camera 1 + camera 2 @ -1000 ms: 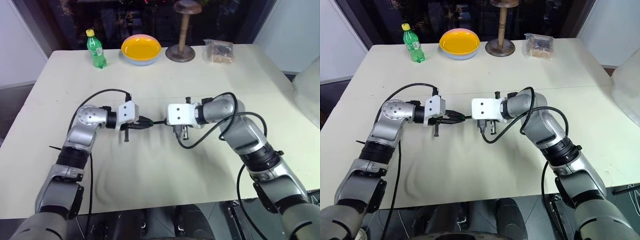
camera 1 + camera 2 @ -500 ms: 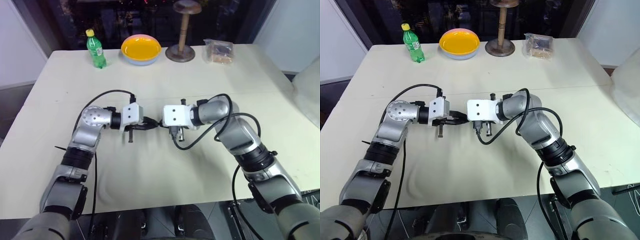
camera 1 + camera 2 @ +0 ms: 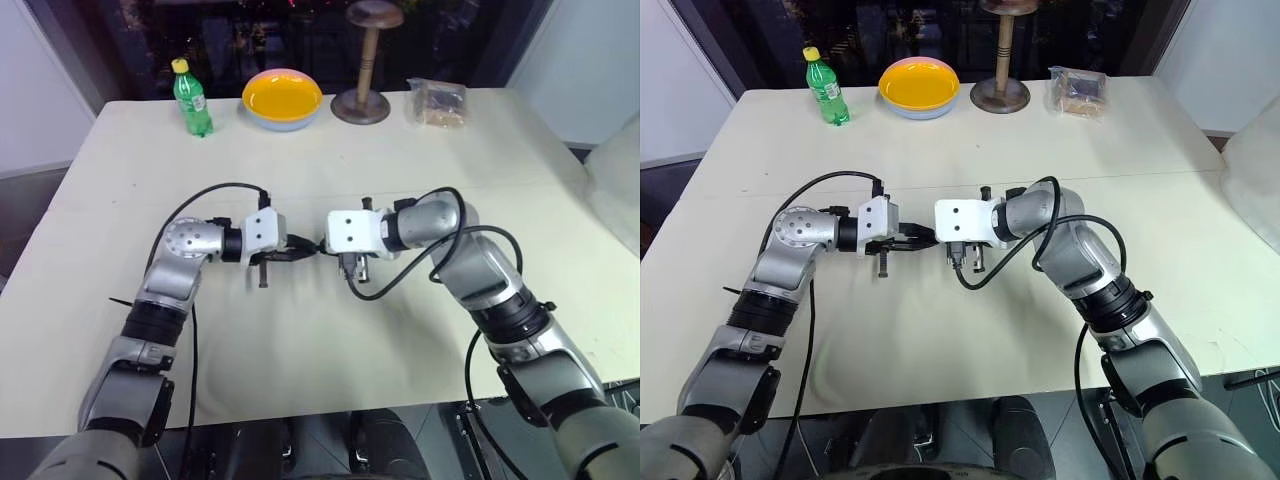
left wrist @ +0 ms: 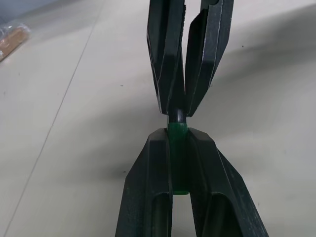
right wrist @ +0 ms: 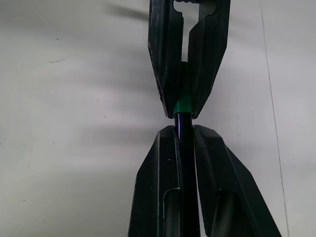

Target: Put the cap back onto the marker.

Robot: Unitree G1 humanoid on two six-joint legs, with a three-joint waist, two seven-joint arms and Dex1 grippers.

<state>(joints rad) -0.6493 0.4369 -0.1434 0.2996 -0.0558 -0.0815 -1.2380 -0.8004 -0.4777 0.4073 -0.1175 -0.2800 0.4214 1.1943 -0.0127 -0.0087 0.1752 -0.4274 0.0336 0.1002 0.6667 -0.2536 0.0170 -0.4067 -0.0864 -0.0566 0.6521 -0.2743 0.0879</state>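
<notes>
My left gripper [image 3: 303, 250] is shut on the small green cap [image 4: 177, 148] above the middle of the table. Facing it tip to tip, my right gripper [image 3: 326, 247] is shut on the thin dark marker [image 5: 181, 134]. The marker's end [image 4: 177, 116] meets the mouth of the cap [image 5: 184, 106]. How far it sits inside I cannot tell. Both grippers hang a little above the cream table [image 3: 330, 330].
Along the far edge stand a green bottle [image 3: 192, 98], a yellow bowl [image 3: 283, 98], a wooden stand [image 3: 362, 100] and a clear bag [image 3: 437, 102]. Black cables loop from both wrists over the table.
The two grippers have drawn slightly closer together, and the bare stretch of marker between them is shorter. Both stay shut on what they hold.
</notes>
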